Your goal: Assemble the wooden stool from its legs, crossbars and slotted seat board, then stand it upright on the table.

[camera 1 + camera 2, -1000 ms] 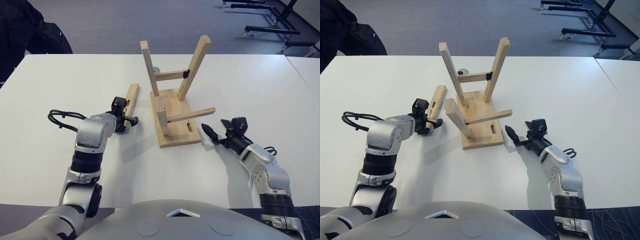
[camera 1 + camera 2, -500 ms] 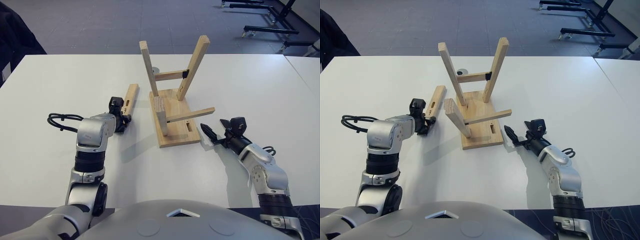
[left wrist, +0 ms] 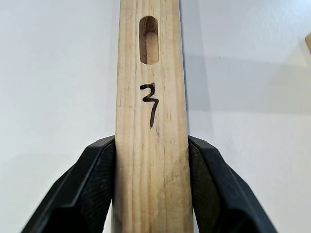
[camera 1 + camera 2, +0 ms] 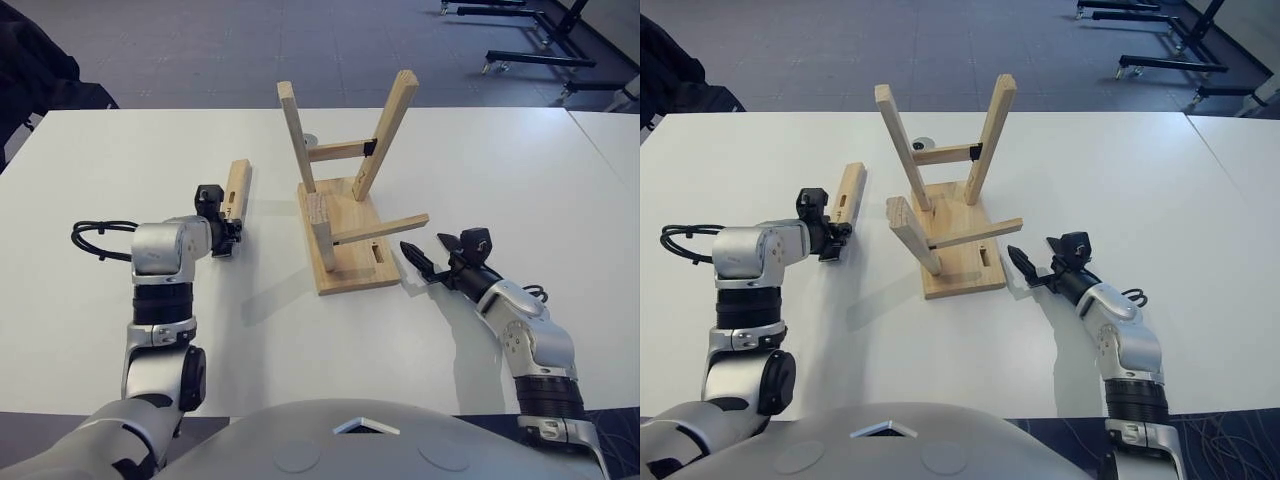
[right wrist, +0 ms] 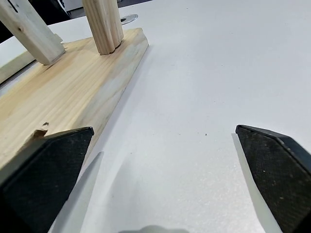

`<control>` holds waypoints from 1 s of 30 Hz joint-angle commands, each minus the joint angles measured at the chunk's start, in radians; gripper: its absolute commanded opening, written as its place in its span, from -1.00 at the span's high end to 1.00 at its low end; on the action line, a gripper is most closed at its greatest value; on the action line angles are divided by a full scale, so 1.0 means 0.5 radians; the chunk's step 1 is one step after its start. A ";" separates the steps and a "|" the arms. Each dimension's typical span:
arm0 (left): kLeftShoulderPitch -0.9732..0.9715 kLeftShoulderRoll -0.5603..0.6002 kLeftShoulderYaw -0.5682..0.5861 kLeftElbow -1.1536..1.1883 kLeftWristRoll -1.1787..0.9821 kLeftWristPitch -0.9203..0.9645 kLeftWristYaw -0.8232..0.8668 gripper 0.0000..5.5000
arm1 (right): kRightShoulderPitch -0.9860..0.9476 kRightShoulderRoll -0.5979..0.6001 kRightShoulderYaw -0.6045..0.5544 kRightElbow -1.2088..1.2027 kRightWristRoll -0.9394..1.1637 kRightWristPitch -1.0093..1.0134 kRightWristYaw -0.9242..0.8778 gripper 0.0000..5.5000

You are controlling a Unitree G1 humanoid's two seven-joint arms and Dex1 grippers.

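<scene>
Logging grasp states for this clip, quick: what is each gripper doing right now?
Left gripper: closed on the loose wooden leg.
Right gripper: open, holding nothing, beside the seat board.

Left arm bent at the elbow, forearm low, left gripper clamped on one end of a loose leg. Right arm stretched forward, right gripper held low, jaws spread wide.
</scene>
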 commanded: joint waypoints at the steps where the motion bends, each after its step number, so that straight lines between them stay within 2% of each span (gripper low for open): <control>1: -0.726 0.333 0.188 0.255 -0.066 -0.579 -0.127 0.25 | -0.138 -0.214 -0.232 0.265 0.053 0.179 -0.015 -0.96; 5: -1.433 0.549 0.303 0.421 -0.380 -0.985 -0.604 0.25 | -0.862 -0.635 -0.579 0.474 0.364 0.430 0.131 -0.96; 9: -1.776 0.552 0.437 0.458 -0.845 -1.004 -1.049 0.25 | -1.920 -0.919 -0.648 0.997 0.583 0.654 0.363 -0.96; 11: -1.855 0.501 0.556 0.533 -1.116 -0.932 -1.197 0.25 | -2.438 -0.942 -0.661 1.245 0.676 0.720 0.494 -0.96; 14: -1.722 0.412 0.544 0.594 -1.361 -0.811 -1.440 0.25 | -2.914 -0.811 -0.665 1.341 0.908 0.927 0.805 -0.96; 17: -1.543 0.360 0.404 0.485 -1.524 -0.647 -1.658 0.25 | -3.028 -0.653 -0.528 1.207 1.037 1.150 1.089 -0.96; 20: -1.404 0.353 0.177 0.387 -1.540 -0.609 -1.855 0.25 | -3.132 -0.542 -0.474 1.212 1.085 1.281 1.181 -0.96; 22: -1.364 0.354 0.081 0.386 -1.499 -0.640 -1.900 0.25 | -3.151 -0.456 -0.452 1.195 1.100 1.323 1.159 -0.96; 30: -1.276 0.355 -0.045 0.336 -1.447 -0.726 -1.917 0.25 | -3.013 -0.245 -0.512 1.064 1.150 1.369 0.969 -0.96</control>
